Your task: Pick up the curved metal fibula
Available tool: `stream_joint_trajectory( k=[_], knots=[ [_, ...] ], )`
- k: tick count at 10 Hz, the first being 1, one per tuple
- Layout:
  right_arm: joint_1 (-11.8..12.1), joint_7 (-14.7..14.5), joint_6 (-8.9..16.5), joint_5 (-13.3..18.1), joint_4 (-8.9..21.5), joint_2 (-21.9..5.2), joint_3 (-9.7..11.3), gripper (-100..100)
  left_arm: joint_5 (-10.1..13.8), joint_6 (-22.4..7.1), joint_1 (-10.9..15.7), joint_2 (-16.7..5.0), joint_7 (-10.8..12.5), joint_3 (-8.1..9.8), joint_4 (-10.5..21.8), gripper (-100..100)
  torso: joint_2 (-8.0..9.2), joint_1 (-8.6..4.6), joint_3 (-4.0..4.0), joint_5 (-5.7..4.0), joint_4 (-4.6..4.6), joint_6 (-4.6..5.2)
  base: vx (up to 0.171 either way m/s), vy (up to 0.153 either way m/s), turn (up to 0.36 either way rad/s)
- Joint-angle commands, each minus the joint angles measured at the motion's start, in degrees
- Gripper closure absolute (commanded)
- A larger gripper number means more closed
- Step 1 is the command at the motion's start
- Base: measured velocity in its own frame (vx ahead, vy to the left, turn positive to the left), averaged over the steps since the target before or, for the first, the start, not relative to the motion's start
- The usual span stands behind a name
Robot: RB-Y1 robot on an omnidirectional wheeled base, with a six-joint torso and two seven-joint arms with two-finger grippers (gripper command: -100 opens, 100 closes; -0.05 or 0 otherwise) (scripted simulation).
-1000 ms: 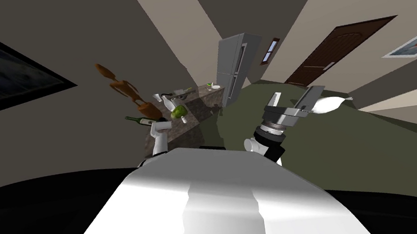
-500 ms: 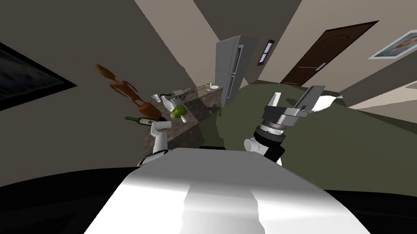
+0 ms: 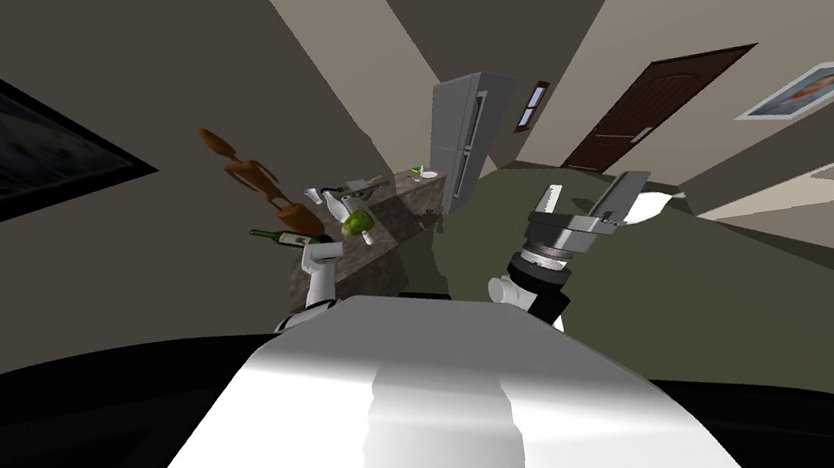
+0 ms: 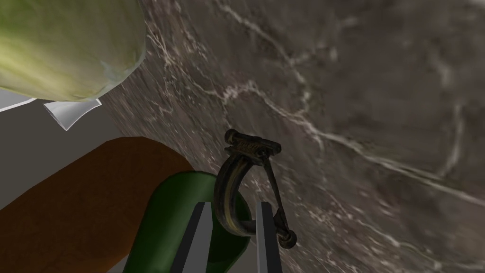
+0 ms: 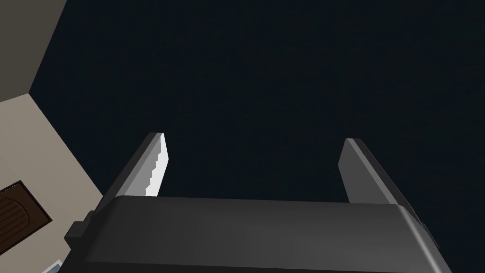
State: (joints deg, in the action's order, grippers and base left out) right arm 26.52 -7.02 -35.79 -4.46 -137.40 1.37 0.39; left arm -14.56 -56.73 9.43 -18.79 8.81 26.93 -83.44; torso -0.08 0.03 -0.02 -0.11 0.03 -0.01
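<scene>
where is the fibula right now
In the left wrist view, the fibula is pinched by its bow in the left gripper, with the marbled counter behind it and the green bottle right beside it.

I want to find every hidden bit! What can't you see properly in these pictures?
- Left wrist view: the fibula has the end of its bow tucked between the fingers of the left claw.
- Same view: the bottle is partly covered by that claw and the fibula, and cut off by the picture's edge.
- Same view: the cabbage is cut off by the corner.
- Head view: the things on the counter are too small to name.
</scene>
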Motion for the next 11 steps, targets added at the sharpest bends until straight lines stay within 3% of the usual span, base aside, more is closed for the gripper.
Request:
stream_joint_trajectory(
  k=[1, 11],
  knots=[
    [0.00, 0.00, 0.00, 0.00, 0.00, 0.00, 0.00, 0, 0.51, -0.83, -1.34, 0.58, -0.84, -0.82, -2.86, 100, 0.00, 0.00, 0.00, 0.00, 0.00, 0.00, 0.057, -0.001, 0.164],
    [0.01, 0.00, 0.00, 0.00, 0.00, 0.00, 0.00, 0, 3.63, -5.21, -8.89, 4.07, -4.51, -4.66, -17.66, 100, -0.19, -0.05, -0.12, -0.04, -0.07, 0.05, 0.064, -0.007, 0.105]
  ],
)
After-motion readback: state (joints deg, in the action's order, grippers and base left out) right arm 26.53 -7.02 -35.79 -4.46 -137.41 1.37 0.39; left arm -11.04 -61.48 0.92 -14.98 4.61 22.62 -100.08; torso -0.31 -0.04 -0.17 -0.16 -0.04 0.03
